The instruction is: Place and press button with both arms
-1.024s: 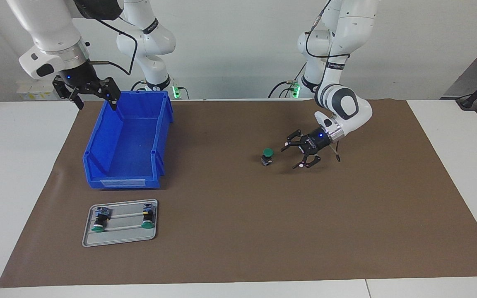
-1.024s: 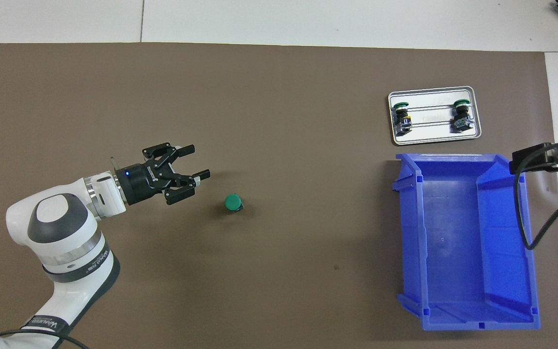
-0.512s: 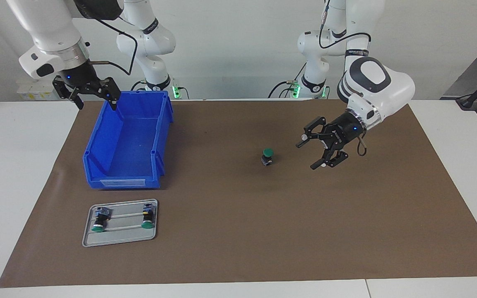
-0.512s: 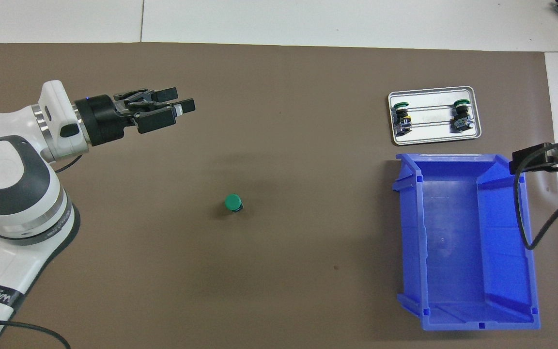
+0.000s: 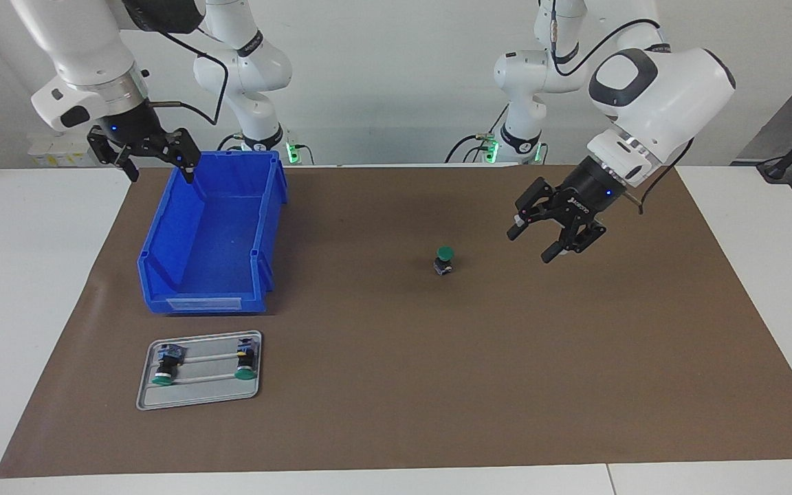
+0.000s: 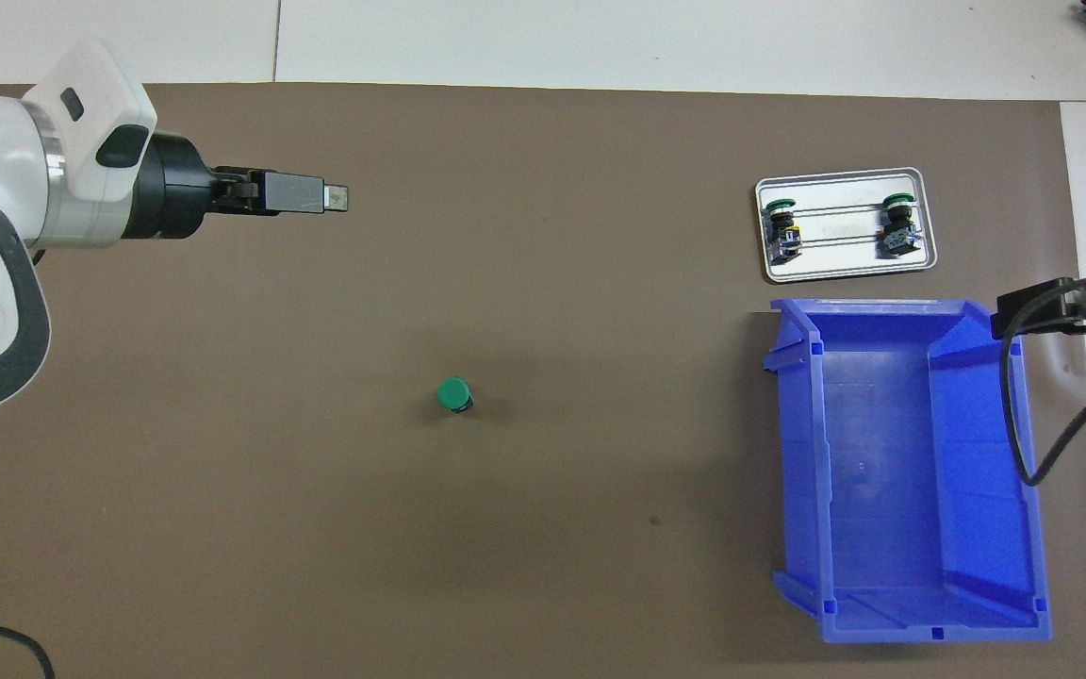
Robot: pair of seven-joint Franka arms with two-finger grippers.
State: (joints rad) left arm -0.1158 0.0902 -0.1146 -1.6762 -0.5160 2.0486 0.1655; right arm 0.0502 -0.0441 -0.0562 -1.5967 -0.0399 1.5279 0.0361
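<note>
A: Button (image 5: 444,260) upright on the brown mat (image 5: 396,385), green cap up, mid-table, well apart from both arms. Placed, I'd say, cap exposed ready for a press.

B: Left gripper (image 5: 555,229)?

A: In the air over bare mat toward the left arm's end, fingers spread, empty. A second ago it was low just beside the button; since then it has lifted and swung away. Button hasn't budged.

B: Right gripper (image 5: 155,157)?

A: Waiting over the blue bin (image 5: 162,275) rim, at the end nearest the metal tray, fingers apart, nothing held. Same spot as before. Probably the presser, hard to call.

B: Rest?

A: Metal tray (image 5: 200,395) farther from the robots than the bin, two spare buttons (image 5: 163,364) lying on it. Unchanged.
</note>
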